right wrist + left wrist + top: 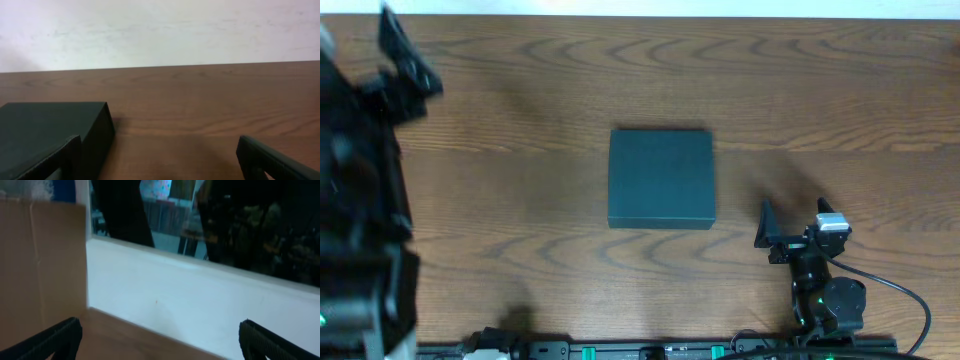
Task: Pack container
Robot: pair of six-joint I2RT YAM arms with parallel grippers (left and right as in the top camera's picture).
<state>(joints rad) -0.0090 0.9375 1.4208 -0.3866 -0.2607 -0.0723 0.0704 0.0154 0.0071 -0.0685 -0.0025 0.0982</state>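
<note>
The container (661, 179) is a dark teal-black rectangular box lying in the middle of the wooden table with its lid closed. In the right wrist view the container (50, 125) sits low on the left, just ahead of the left finger. My right gripper (798, 224) rests low, right of and slightly nearer than the box, apart from it; the right gripper (159, 142) is open and empty. My left arm (360, 200) rises large and blurred at the left edge. The left gripper (160, 326) is open and empty, facing past the table's edge.
A brown cardboard panel (40, 260) and a white wall ledge (200, 300) stand beyond the table in the left wrist view. A black rail with green marks (650, 351) runs along the front edge. A cable (892, 287) loops out to the right of the right arm.
</note>
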